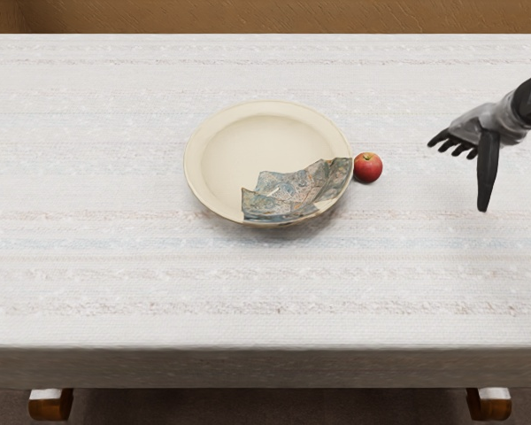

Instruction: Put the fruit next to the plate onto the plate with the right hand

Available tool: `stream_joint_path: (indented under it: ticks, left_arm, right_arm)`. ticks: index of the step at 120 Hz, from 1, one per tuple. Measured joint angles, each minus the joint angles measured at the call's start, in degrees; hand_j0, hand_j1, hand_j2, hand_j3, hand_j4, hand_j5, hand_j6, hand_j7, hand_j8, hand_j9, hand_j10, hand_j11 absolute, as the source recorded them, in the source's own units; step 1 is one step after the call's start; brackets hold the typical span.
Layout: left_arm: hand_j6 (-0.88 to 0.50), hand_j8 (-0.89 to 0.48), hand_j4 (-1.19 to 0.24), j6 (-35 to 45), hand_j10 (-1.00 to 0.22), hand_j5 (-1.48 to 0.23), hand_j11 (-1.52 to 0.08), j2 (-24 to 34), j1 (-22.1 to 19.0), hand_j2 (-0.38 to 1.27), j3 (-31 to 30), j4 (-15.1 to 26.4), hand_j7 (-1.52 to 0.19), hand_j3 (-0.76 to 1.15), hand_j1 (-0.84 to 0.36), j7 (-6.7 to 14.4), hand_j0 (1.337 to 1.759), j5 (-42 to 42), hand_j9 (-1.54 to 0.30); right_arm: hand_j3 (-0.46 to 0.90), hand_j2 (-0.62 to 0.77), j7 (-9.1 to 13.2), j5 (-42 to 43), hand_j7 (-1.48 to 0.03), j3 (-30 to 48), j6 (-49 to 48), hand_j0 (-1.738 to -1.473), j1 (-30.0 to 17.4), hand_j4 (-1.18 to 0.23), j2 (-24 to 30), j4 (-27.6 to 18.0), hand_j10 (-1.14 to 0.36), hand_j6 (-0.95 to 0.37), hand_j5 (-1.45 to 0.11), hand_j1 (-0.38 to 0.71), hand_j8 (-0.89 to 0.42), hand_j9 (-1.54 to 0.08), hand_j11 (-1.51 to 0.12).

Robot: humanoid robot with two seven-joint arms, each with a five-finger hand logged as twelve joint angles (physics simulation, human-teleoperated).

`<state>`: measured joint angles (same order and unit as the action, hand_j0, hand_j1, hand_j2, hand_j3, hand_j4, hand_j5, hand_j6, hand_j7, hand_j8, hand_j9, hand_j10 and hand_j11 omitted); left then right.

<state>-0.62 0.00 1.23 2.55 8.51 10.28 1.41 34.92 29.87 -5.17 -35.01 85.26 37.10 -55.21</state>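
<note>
Red and small, the round apple [367,166] sits on the white cloth-covered table [265,292], just beside the right rim of the round cream ceramic plate [248,146]; I cannot tell whether it touches the rim. A crumpled blue-patterned cloth [296,189] lies in the plate's lower right part. The grey-and-black right hand [476,135] hangs well apart to the apple's right, fingers spread and holding nothing, 1 finger pointing down.

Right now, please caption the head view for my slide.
Open right hand, right of a small red apple beside the round cream plate.
</note>
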Motion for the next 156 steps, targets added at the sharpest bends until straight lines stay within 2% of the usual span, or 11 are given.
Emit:
stream_joint_path:
  ticks: [12, 31, 50, 79, 109, 156]
  left_arm:
    - [0.0, 0.0, 0.0, 0.0, 0.0, 0.0, 0.0, 0.0, 0.0, 0.0, 0.0, 0.0, 0.0, 0.0, 0.35, 0.0, 1.658, 0.0, 0.0]
    - [0.0, 0.0, 0.0, 0.0, 0.0, 0.0, 0.0, 0.0, 0.0, 0.0, 0.0, 0.0, 0.0, 0.0, 0.35, 0.0, 1.658, 0.0, 0.0]
    - [0.0, 0.0, 0.0, 0.0, 0.0, 0.0, 0.0, 0.0, 0.0, 0.0, 0.0, 0.0, 0.0, 0.0, 0.35, 0.0, 1.658, 0.0, 0.0]
    - [0.0, 0.0, 0.0, 0.0, 0.0, 0.0, 0.0, 0.0, 0.0, 0.0, 0.0, 0.0, 0.0, 0.0, 0.35, 0.0, 1.658, 0.0, 0.0]
    - [0.0, 0.0, 0.0, 0.0, 0.0, 0.0, 0.0, 0.0, 0.0, 0.0, 0.0, 0.0, 0.0, 0.0, 0.35, 0.0, 1.658, 0.0, 0.0]
    - [0.0, 0.0, 0.0, 0.0, 0.0, 0.0, 0.0, 0.0, 0.0, 0.0, 0.0, 0.0, 0.0, 0.0, 0.35, 0.0, 1.658, 0.0, 0.0]
  right_arm:
    - [0.0, 0.0, 0.0, 0.1, 0.0, 0.0, 0.0, -1.658, 0.1, 0.0, -0.2, 0.3, 0.0, 0.0, 0.0, -0.35, 0.0, 0.0, 0.0]
    - [0.0, 0.0, 0.1, -0.1, 0.0, 0.2, 0.0, -1.658, 2.0, 0.0, -3.4, 0.1, 0.0, 0.0, 0.0, -0.35, 0.0, 0.0, 0.0]
    - [0.0, 0.0, 0.1, 1.4, 0.0, 4.0, 0.5, -1.658, 2.6, 0.0, -5.5, -0.1, 0.0, 0.0, 0.0, -0.35, 0.0, 0.0, 0.0]
    - [0.0, 0.0, 0.1, 10.2, 0.0, 4.8, 14.8, -1.658, -1.8, 0.0, -11.2, -0.1, 0.0, 0.0, 0.0, -0.35, 0.0, 0.0, 0.0]
    - [0.0, 0.0, 0.1, 15.8, 0.0, 4.5, 24.3, -1.658, -6.5, 0.0, -15.7, 0.1, 0.0, 0.0, 0.0, -0.35, 0.0, 0.0, 0.0]
    - [0.0, 0.0, 0.1, 19.1, 0.0, 4.1, 33.6, -1.658, -8.9, 0.0, -18.1, 0.9, 0.0, 0.0, 0.0, -0.35, 0.0, 0.0, 0.0]
